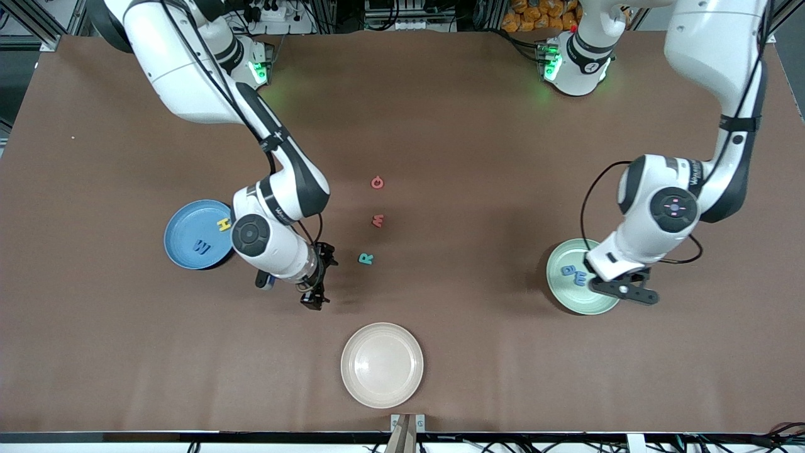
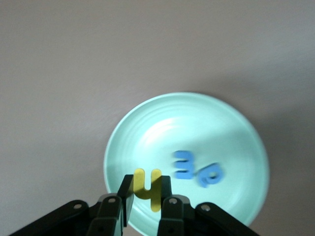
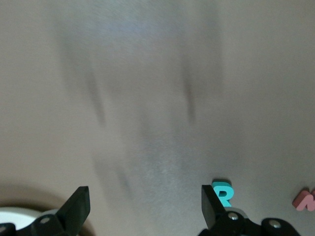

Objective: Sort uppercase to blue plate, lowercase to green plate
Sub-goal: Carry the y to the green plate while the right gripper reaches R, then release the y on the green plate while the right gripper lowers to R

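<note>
The blue plate holds the yellow H and the blue W. The teal R, the red lowercase m/w and the red G lie mid-table. My right gripper is open and empty over bare table beside the R; it shows wide open in the right wrist view. The green plate holds the blue a and m. My left gripper is shut on the yellow h over the green plate's rim.
A cream plate lies near the table's front edge, nearer the front camera than the loose letters. Its edge shows in the right wrist view. The red m/w also shows there.
</note>
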Robot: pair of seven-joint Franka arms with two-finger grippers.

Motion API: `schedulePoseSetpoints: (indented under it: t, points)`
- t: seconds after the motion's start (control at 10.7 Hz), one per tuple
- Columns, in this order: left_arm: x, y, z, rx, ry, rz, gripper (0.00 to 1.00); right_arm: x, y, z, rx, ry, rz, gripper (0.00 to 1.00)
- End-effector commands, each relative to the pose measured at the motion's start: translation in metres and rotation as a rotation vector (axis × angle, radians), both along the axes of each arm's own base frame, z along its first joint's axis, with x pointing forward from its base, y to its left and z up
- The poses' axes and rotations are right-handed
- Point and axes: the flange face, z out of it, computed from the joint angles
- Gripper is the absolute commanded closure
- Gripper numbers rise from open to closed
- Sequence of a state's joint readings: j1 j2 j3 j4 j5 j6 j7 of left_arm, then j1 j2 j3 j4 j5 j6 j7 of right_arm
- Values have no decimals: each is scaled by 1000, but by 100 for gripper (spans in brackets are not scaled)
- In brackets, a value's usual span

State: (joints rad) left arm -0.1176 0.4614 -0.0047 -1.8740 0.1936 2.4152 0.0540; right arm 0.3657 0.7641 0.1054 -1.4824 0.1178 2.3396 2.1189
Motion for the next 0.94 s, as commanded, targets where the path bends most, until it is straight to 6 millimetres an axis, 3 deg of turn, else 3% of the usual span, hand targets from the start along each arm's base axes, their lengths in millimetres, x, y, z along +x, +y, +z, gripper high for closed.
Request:
schedulePoseSetpoints:
  t: [0.0, 0.28, 0.56, 0.84]
  points:
    - [-6, 2, -25, -35, 1, 6, 80, -5, 26, -19, 4, -12, -53, 0]
    - [-5, 1, -43, -53, 0, 14, 80, -28, 54, -63, -13, 36, -88, 0]
    - [-5, 1, -51, -61, -2, 20, 78, -43, 70, -73, -49, 59, -118, 0]
    - [-5, 1, -52, -69, 1, 31, 60, -46, 74, -70, -59, 73, -119, 0]
